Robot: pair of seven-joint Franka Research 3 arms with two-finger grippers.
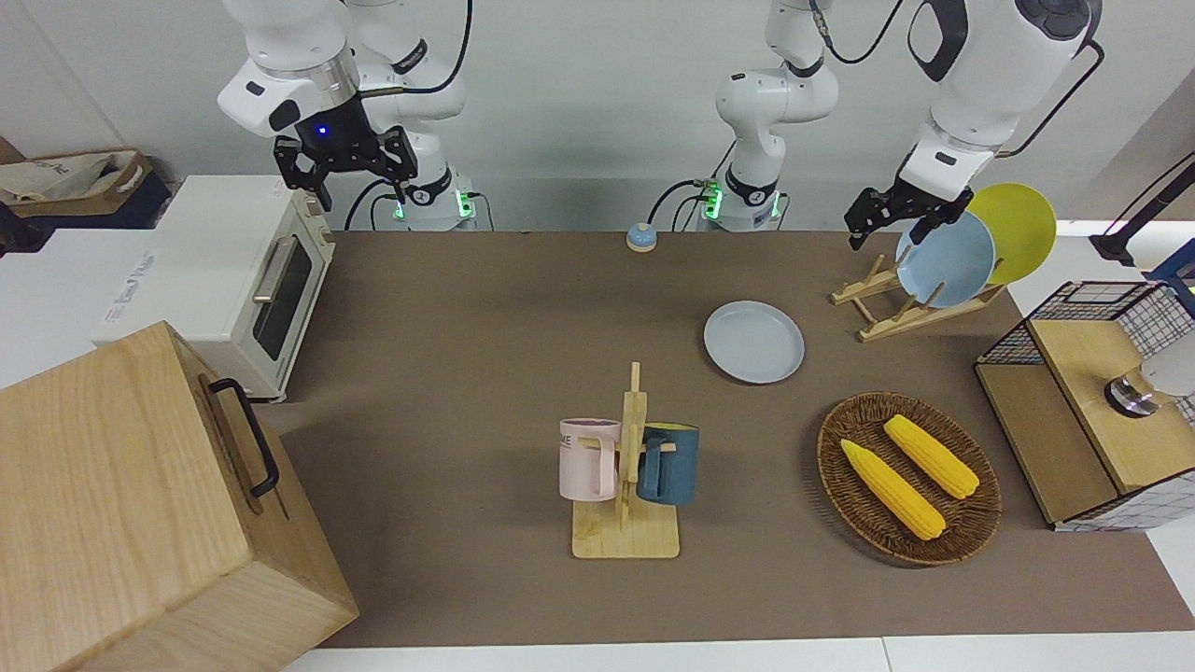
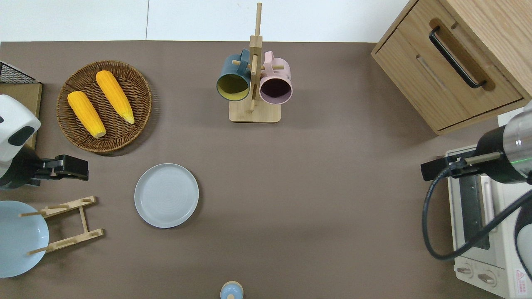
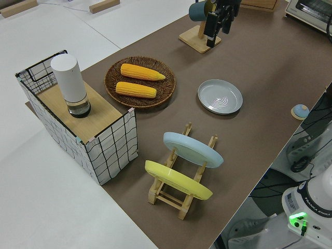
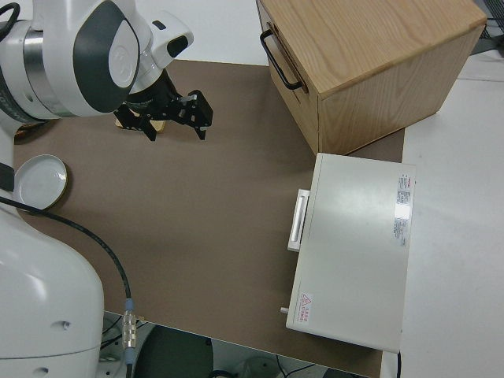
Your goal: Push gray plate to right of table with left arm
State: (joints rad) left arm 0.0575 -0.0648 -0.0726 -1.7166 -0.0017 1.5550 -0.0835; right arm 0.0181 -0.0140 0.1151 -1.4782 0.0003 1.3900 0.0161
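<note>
Front view first: my left gripper [image 1: 892, 220] hangs at the upper right of the frame, up in the air against the light-blue plate [image 1: 945, 259] that leans in the wooden rack [image 1: 910, 303]. Its fingers are wide apart. The gray plate [image 1: 753, 342] lies flat on the table [image 1: 448, 373], right of centre, apart from everything. The right gripper [image 1: 345, 161] at upper left is parked, its fingers spread wide.

Overhead view: the left gripper [image 2: 68, 167] sits at the left edge, mid height, over bare table between the wicker basket [image 2: 143, 109] above it and the rack [image 2: 66, 224] below it. The gray plate [image 2: 166, 195] is lower and to the right of it, well apart. As I judge it, I am at the approach. I should come down low on the plate's left-hand rim in this frame, clear of the rack posts, and push straight across toward the toaster oven [image 2: 482, 224] end. The mug stand [image 2: 254, 83] sits well above that line, so it should stay clear.

Left side view: the gripper [image 3: 218, 23] shows at top centre, the plate [image 3: 220, 96] below it near mid frame. Contact should be at rim height and through the plate's centre, or it may spin off or ride up.
</note>
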